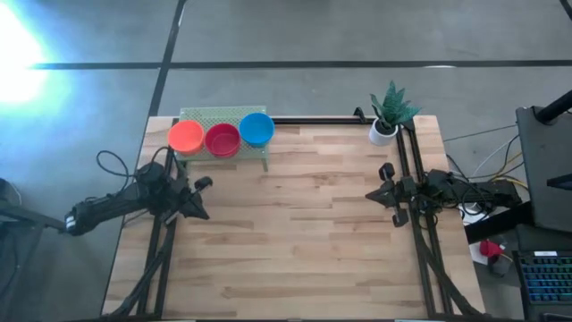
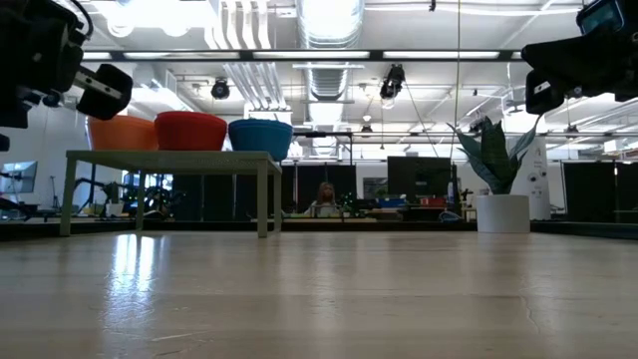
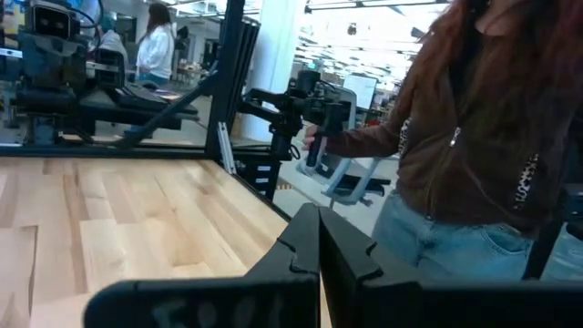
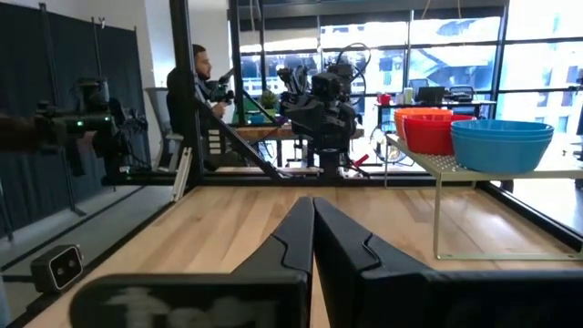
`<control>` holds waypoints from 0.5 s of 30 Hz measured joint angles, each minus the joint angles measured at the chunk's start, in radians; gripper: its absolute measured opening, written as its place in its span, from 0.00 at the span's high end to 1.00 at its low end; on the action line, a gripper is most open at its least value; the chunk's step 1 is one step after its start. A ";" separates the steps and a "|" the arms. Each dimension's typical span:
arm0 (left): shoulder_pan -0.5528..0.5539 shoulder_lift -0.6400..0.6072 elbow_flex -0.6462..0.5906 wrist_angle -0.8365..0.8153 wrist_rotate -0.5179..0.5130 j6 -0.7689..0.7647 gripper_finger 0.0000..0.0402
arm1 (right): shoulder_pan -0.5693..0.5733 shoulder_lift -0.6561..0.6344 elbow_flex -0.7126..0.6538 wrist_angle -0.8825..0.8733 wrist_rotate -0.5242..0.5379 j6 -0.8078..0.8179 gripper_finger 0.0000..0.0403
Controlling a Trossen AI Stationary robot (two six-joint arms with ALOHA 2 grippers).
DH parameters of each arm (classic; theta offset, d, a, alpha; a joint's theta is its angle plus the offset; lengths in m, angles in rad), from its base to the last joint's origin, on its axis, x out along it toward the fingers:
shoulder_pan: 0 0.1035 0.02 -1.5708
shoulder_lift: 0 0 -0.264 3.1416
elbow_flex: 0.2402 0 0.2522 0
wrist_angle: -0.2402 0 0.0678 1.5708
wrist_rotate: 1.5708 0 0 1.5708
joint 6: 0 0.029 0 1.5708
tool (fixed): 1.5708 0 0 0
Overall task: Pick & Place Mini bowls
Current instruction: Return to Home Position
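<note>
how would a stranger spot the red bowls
At the wooden table's far edge, on the left arm's side, stands a small green shelf. Three bowl stacks line it; the red bowls are the middle stack, between the orange stack and the blue stack.

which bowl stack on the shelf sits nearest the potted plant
The blue stack, at the end of the shelf toward the potted plant; the red stack stands in the middle and the orange stack at the far end.
</note>
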 joint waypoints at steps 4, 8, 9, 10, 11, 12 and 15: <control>0.000 0.000 0.000 0.000 0.000 0.001 1.00 | 0.000 0.000 0.000 0.000 0.000 0.000 0.98; 0.000 0.000 0.000 0.000 -0.015 0.148 1.00 | 0.000 0.000 0.000 0.000 0.001 0.001 0.98; 0.000 0.000 0.000 0.001 -0.023 0.177 1.00 | 0.000 0.000 0.000 0.000 0.004 0.008 0.98; 0.000 0.000 0.000 0.000 -0.030 0.206 1.00 | 0.000 0.000 0.000 0.000 0.006 0.014 0.98; 0.000 0.000 0.000 -0.003 -0.039 0.248 1.00 | 0.000 0.000 0.000 0.000 0.008 0.015 0.98; 0.000 0.000 0.000 -0.007 -0.057 0.294 1.00 | 0.000 0.000 0.000 0.000 0.008 0.015 0.98; 0.000 0.000 0.000 -0.011 -0.138 0.398 1.00 | 0.000 0.000 0.000 0.001 0.009 -0.002 0.98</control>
